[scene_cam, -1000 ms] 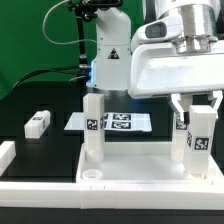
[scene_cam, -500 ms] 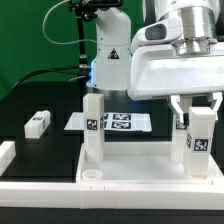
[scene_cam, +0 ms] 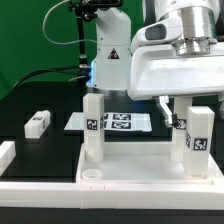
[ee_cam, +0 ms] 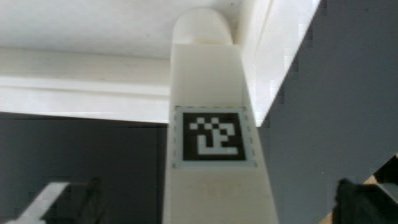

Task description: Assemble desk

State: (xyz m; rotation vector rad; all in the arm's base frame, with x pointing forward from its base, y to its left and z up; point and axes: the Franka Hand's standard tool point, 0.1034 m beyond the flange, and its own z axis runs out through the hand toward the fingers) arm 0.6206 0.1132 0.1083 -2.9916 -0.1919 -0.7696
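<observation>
Showing a black tabletop (scene_cam: pixel 40 95) set against a green backdrop (scene_cam: pixel 25 40). Showing the gripper (scene_cam: pixel 192 104) spread open, its fingers (ee_cam: pixel 63 203) flanking, without touching, an upright tagged leg (scene_cam: pixel 197 135) standing on the desk top (scene_cam: pixel 135 165) directly beneath the gripper. Placing a second leg (scene_cam: pixel 93 125) upright toward the exterior view's left of the gripper, a loose leg (scene_cam: pixel 38 123) lying farther that way on the tabletop, and the marker board (scene_cam: pixel 118 122) beyond the gripper, also leftward.

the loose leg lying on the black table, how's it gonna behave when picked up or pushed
The loose leg looks like a solid moulded plastic block, so it is probably stiff and fairly light. It lies on a flat side and has squared faces, so a push should slide it rather than roll it. Its smooth surface might slip a little in a loose grip.
</observation>
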